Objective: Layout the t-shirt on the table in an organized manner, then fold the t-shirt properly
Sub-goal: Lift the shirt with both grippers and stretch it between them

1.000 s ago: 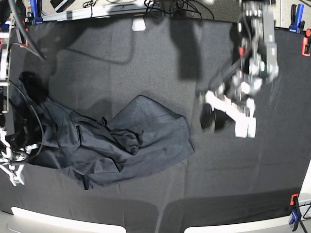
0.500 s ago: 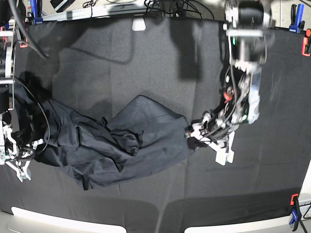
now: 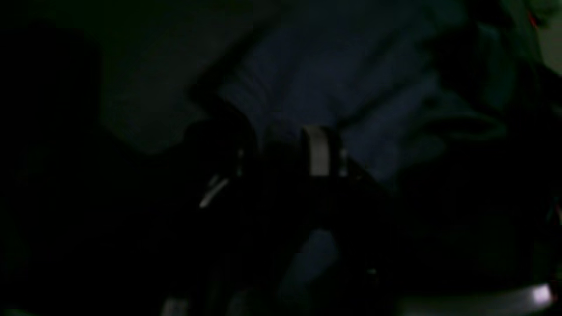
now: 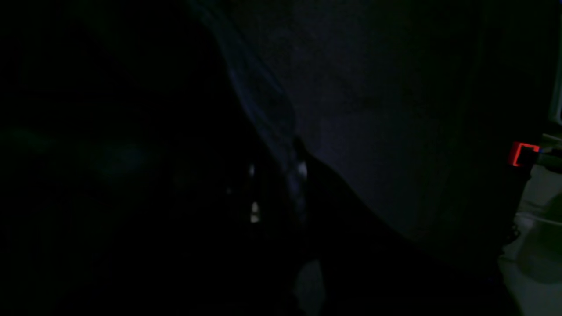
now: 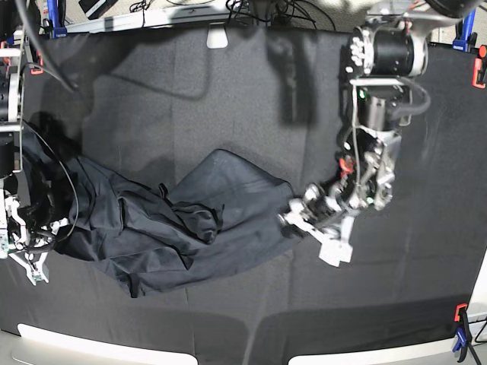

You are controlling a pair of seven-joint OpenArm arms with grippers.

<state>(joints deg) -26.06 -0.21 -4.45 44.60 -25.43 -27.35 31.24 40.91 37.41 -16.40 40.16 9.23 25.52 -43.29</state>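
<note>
One t-shirt lies crumpled on one bench dressed in black cloth. Two robot arms show in the base view, each ending in one gripper: the left gripper at the garment's right edge and the right gripper at its left end. Along the bench's edges the base view shows three blue clamps and three red clamps. One small pale tag sits at the far edge.
</note>
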